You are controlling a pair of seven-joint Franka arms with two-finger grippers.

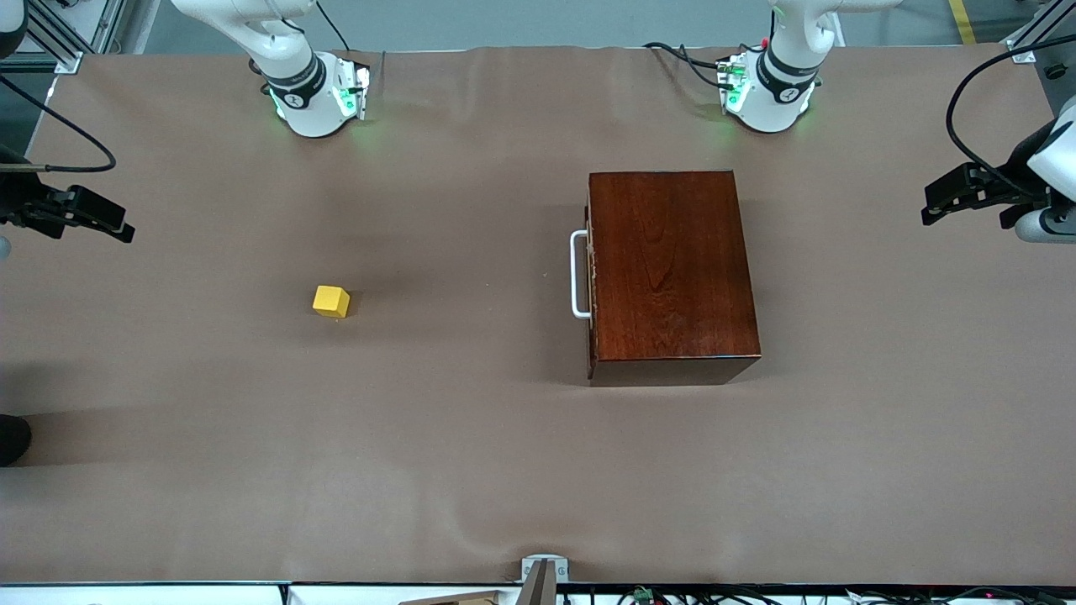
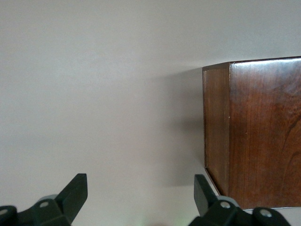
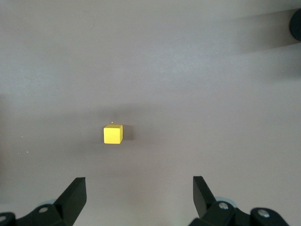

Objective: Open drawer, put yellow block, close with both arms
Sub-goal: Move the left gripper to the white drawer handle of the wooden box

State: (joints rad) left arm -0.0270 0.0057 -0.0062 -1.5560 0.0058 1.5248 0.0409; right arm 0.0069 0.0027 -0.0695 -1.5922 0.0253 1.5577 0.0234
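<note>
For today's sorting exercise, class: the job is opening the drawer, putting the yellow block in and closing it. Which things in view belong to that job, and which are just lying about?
Belongs to the job:
- glossy dark mahogany box with its shut drawer's white loop handle
- small bright yellow cube
- left hand, open
- right hand, open

Just lying about:
- black cables at the brown table cover's edges

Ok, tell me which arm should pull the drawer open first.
Probably the left. The left gripper, open, hangs at the box's end of the table, though the handle faces away. The right gripper, open, looks down on the yellow block.
</note>
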